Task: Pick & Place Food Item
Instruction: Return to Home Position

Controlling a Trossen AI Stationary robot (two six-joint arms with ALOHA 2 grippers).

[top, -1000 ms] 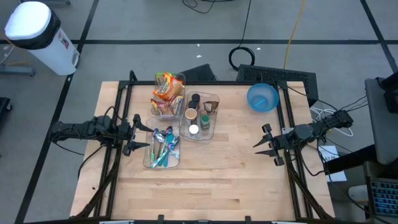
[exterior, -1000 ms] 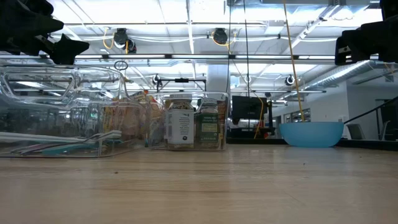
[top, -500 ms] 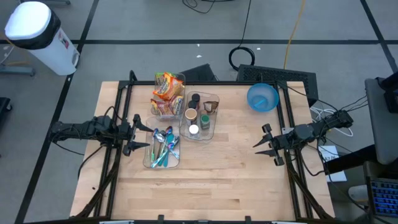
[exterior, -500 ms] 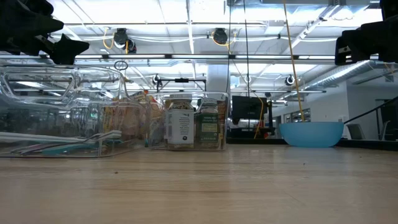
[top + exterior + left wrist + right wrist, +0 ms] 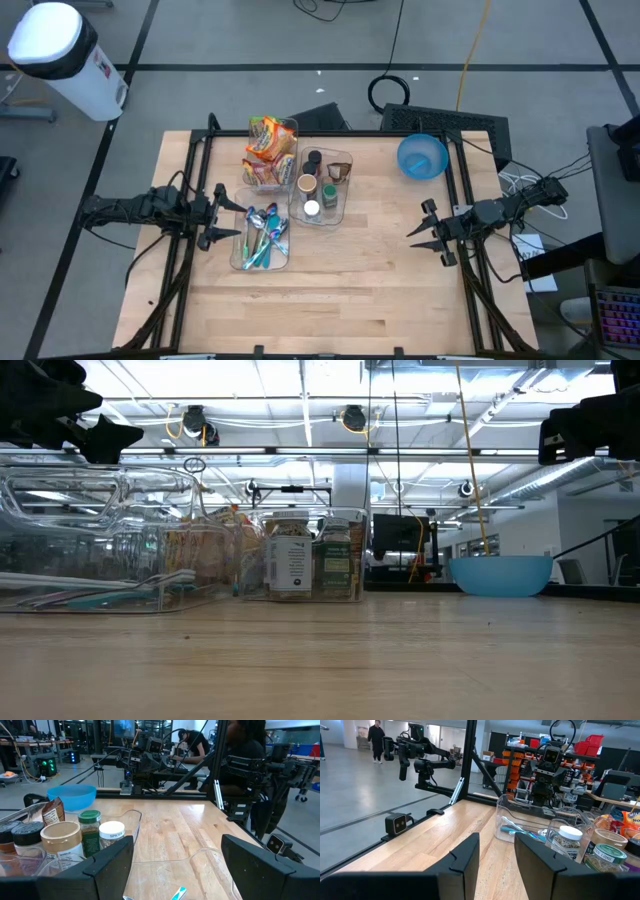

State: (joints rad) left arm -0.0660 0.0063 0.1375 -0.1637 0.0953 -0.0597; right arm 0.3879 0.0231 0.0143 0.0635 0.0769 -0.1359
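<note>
The food items are orange and yellow snack packets (image 5: 267, 143), standing in a clear bin (image 5: 283, 126) at the table's far left-centre; they also show in the low view (image 5: 205, 555). My left gripper (image 5: 222, 216) hovers open and level at the table's left side, beside a clear bin of cutlery (image 5: 262, 238). My right gripper (image 5: 424, 233) hovers at the right side, open by a narrower gap (image 5: 496, 865), with nothing between its fingers. Neither gripper touches anything.
A clear bin of spice jars (image 5: 322, 188) stands right of the snack bin; the jars also show in the left wrist view (image 5: 60, 837). A blue bowl (image 5: 422, 157) sits at the far right. Bare wood (image 5: 340, 300) fills the near half of the table. Black frame rails (image 5: 190, 180) run along both sides.
</note>
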